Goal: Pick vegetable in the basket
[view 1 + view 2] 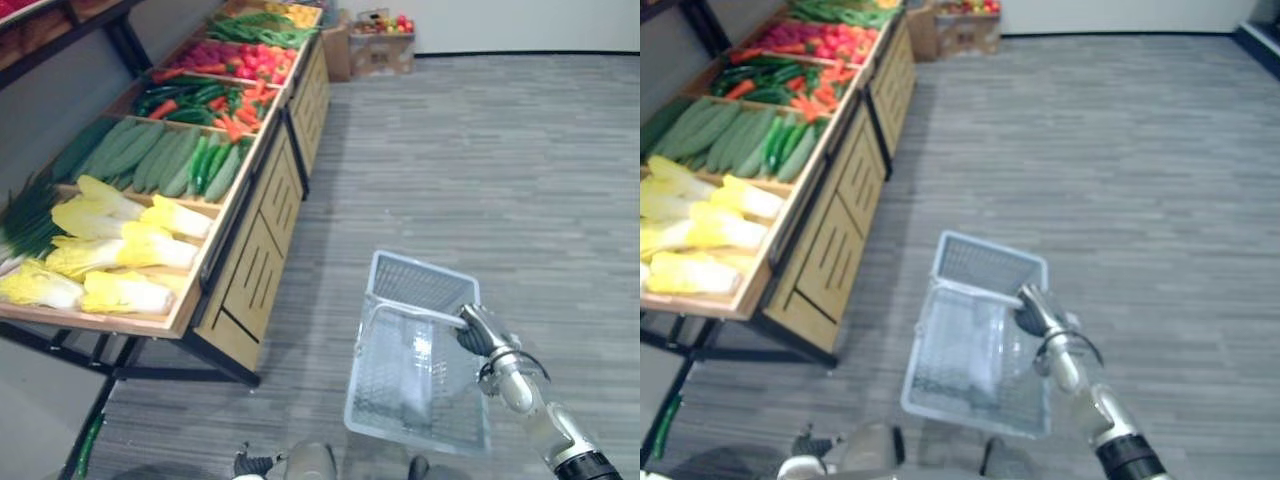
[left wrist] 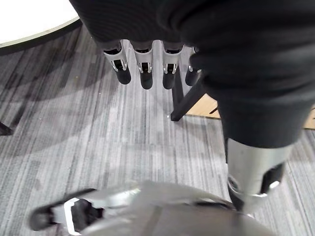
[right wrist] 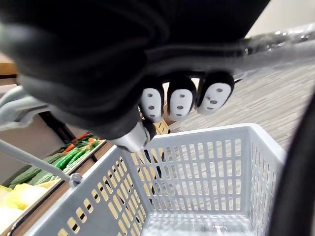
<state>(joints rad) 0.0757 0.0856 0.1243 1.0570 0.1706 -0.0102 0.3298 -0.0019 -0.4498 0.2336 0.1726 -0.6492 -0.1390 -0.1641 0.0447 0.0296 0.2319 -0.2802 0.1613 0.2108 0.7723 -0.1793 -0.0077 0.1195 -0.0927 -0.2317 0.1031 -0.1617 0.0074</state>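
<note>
right robot hand [image 1: 478,334] clasps basket [image 1: 402,281] handle | produce stand [image 1: 252,268] to left

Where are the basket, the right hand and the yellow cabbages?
basket [image 1: 418,283], left eye view, on its far mesh wall.
right hand [image 1: 476,330], left eye view, on the hand gripping the handle.
yellow cabbages [image 1: 125,250], left eye view, on a middle head.

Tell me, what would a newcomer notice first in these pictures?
A long wooden stand on the robot's left, heaped with pale yellow cabbages nearest, then cucumbers and red and green peppers. Lower right, the right hand is curled round the handle of a pale grey plastic basket above the grey floor.
</note>
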